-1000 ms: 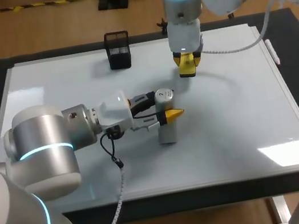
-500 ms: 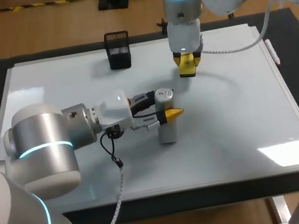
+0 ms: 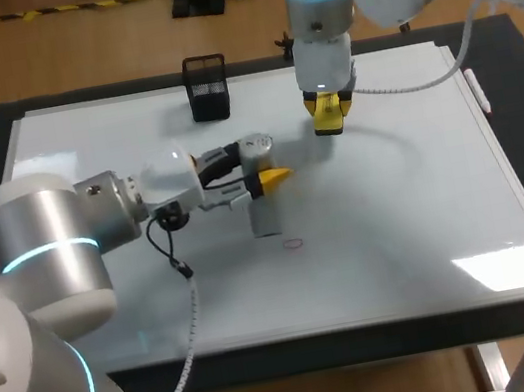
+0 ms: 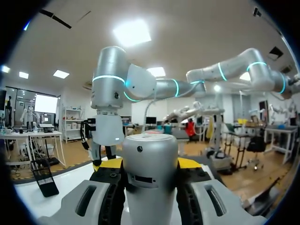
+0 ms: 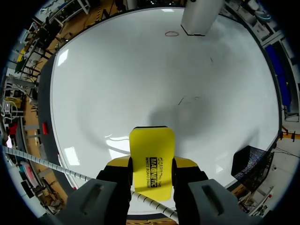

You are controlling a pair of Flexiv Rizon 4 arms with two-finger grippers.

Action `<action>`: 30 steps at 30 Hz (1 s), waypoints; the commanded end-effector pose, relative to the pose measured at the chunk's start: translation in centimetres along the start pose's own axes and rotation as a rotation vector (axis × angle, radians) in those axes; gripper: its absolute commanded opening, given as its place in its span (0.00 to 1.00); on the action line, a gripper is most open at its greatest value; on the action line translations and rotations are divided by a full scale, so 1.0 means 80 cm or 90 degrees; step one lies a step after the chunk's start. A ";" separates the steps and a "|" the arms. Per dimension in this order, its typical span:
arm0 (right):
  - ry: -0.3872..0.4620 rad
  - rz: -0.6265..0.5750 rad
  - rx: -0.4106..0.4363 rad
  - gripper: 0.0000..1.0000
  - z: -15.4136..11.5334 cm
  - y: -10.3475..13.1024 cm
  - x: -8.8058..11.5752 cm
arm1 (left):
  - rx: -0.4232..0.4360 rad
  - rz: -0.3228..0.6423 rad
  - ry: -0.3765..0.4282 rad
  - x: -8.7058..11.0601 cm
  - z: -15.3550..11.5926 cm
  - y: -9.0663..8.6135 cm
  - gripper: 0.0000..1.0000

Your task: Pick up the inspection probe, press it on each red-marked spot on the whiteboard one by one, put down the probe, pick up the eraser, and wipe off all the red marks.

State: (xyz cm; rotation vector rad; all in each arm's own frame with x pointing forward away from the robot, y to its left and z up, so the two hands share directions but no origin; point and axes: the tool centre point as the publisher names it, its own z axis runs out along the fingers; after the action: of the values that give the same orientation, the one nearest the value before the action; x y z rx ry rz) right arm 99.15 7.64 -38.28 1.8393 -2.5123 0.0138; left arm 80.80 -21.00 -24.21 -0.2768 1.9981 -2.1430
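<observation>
Two arms, two tools over the whiteboard (image 3: 418, 219)

The left gripper (image 3: 264, 177) is clamped on the upright silver inspection probe (image 3: 265, 218), yellow tips on either side of its barrel; the probe's foot stands just beside a small red ring (image 3: 294, 244), whether touching the board is hard to judge; in the right wrist view only the probe's lower end shows, the rest cut off; the right gripper (image 5: 151, 168) grips the yellow eraser (image 5: 152, 154) near the far edge, well apart from the ring; a black mesh holder (image 3: 207, 88) stands at the back.
</observation>
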 end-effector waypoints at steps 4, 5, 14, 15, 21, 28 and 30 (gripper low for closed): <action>0.002 -0.001 0.001 0.00 -0.001 -0.001 0.001 | 0.009 0.001 -0.017 -0.018 -0.069 -0.023 0.00; 0.002 -0.001 0.001 0.00 -0.001 -0.001 0.001 | 0.003 0.007 -0.027 -0.022 -0.077 -0.023 0.00; 0.002 -0.001 0.001 0.00 -0.001 -0.001 0.001 | 0.007 0.027 -0.085 -0.060 -0.150 -0.028 0.00; 0.002 -0.001 0.001 0.00 -0.001 -0.001 0.001 | 0.009 0.026 -0.092 -0.065 -0.158 -0.028 0.00; 0.002 -0.001 0.001 0.00 -0.001 -0.001 0.001 | -0.001 0.034 -0.143 -0.094 -0.212 -0.025 0.00; 0.002 -0.001 0.001 0.00 -0.001 -0.001 0.001 | 0.012 0.048 -0.189 -0.115 -0.262 -0.027 0.00; 0.002 -0.001 0.001 0.00 -0.001 -0.001 0.001 | 0.006 0.052 -0.199 -0.120 -0.273 -0.027 0.00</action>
State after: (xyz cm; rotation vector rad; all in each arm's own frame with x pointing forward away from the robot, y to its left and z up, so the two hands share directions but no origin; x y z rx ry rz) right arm 99.14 7.65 -38.28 1.8396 -2.5121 0.0138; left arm 85.63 0.42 -23.79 -0.4843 1.7959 -1.9238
